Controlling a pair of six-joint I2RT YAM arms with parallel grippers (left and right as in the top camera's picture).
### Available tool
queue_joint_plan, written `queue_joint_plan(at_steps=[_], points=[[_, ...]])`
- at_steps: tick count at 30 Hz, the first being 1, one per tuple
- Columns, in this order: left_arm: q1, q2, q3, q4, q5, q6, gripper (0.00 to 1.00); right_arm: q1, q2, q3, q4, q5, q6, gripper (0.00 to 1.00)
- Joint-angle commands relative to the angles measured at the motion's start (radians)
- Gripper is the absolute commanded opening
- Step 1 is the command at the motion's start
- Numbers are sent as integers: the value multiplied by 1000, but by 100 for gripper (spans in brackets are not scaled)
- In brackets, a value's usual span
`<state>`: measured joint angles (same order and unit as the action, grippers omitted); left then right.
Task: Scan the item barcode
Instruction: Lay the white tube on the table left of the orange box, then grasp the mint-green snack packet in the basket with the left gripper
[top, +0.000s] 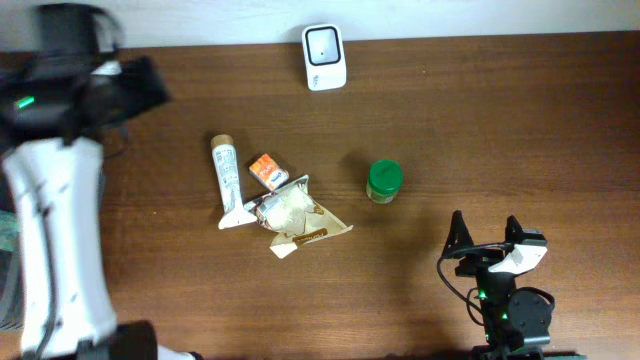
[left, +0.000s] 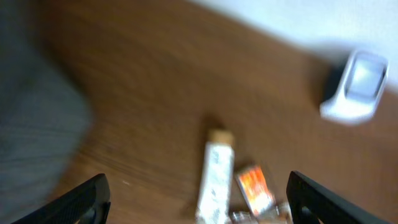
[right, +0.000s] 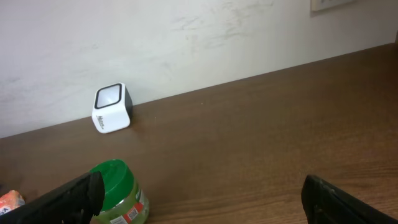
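Several items lie mid-table: a white tube (top: 228, 180), a small orange box (top: 266, 170), a crumpled pale packet (top: 295, 212) and a green-lidded jar (top: 384, 181). The white barcode scanner (top: 325, 57) stands at the back edge. My left gripper (top: 150, 92) hangs blurred over the table's back left. In the left wrist view the left gripper (left: 198, 198) is open and empty, with the tube (left: 214, 180), orange box (left: 254, 190) and scanner (left: 357, 87) ahead. My right gripper (top: 485, 240) rests open at the front right. In its own view the right gripper (right: 202, 199) faces the jar (right: 118, 190) and scanner (right: 112, 108).
A pale wall (right: 186, 37) runs along the table's back edge behind the scanner. The left arm's white body (top: 55, 250) covers the left side of the table. Bare brown tabletop (top: 520, 130) lies right of the jar.
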<state>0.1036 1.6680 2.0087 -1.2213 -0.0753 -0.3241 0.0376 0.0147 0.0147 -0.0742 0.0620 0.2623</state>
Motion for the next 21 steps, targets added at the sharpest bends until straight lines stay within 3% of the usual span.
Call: queue_joint_plan(at_steps=[1, 5, 9, 21], points=[[191, -66, 12, 21, -53, -50, 89, 8, -6, -9, -1, 1, 4, 98], [452, -32, -10, 38, -53, -80, 89, 8, -6, -9, -1, 1, 4, 98], [592, 57, -13, 13, -50, -102, 89, 8, -6, -9, -1, 1, 4, 98], [648, 436, -13, -38, -170, -101, 84, 8, -6, -9, -1, 1, 4, 98]])
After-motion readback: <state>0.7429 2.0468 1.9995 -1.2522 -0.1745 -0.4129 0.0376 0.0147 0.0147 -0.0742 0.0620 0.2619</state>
